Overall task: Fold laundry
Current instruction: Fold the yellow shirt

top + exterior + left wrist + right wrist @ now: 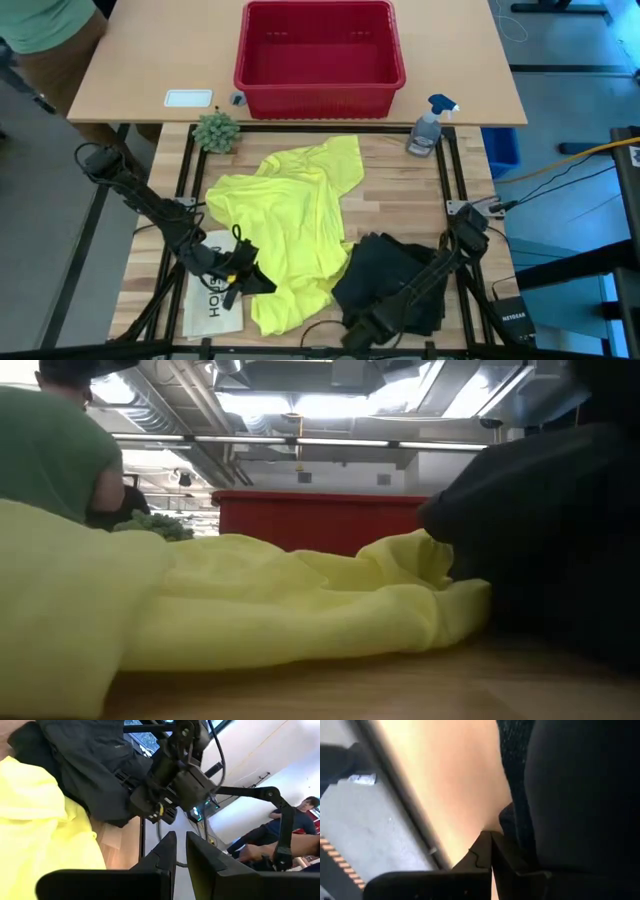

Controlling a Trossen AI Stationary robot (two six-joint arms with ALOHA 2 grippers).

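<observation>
A bright yellow T-shirt lies crumpled and partly spread on the middle of the wooden table; the low view shows it too. Black trousers lie bunched at the near right, touching the shirt's right edge. My left gripper hovers almost level over the shirt's near left part and points toward the right arm. Its fingers stand shut to a thin slit with nothing between them. My right gripper points down at the trousers' near edge, shut. My right gripper comes from above, its shut fingers pointing down at the bare wood right beside the trousers' edge. The dark cloth lies close along the outer side of one finger. Whether they touch, I cannot tell.
A red basket stands on the far table. A spray bottle and a small green plant stand at the work table's far corners. A flat white printed item lies near left. A person in green stands far left.
</observation>
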